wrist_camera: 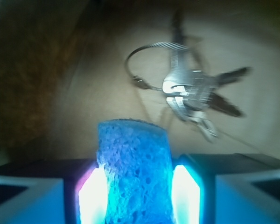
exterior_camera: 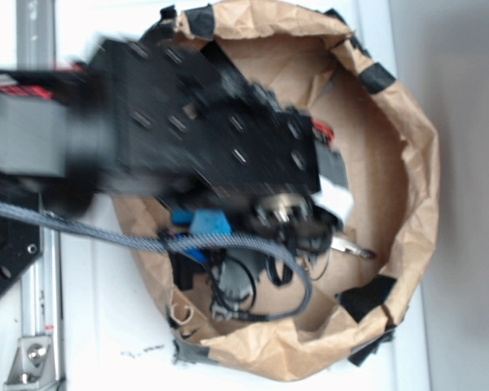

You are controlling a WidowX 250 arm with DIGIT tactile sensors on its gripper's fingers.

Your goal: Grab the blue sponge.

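The blue sponge (wrist_camera: pixel 133 149) fills the lower middle of the wrist view, porous and standing on edge. My gripper (wrist_camera: pixel 133 189) is shut on it, with a glowing pad pressed to each side, left (wrist_camera: pixel 92 196) and right (wrist_camera: pixel 185 191). The sponge's top sticks out past the pads. In the exterior view the blurred black arm (exterior_camera: pixel 187 130) reaches in from the left and hides the jaws. A blue piece (exterior_camera: pixel 209 223) shows under the arm; I cannot tell whether it is the sponge.
A key bunch (wrist_camera: pixel 189 91) on a wire ring lies ahead on the brown floor, and its keys (exterior_camera: pixel 352 247) show right of the arm. The crumpled brown paper wall (exterior_camera: pixel 420 163) rings the area. Dark objects (exterior_camera: pixel 238 277) and a braided cable (exterior_camera: pixel 106 232) lie at lower left.
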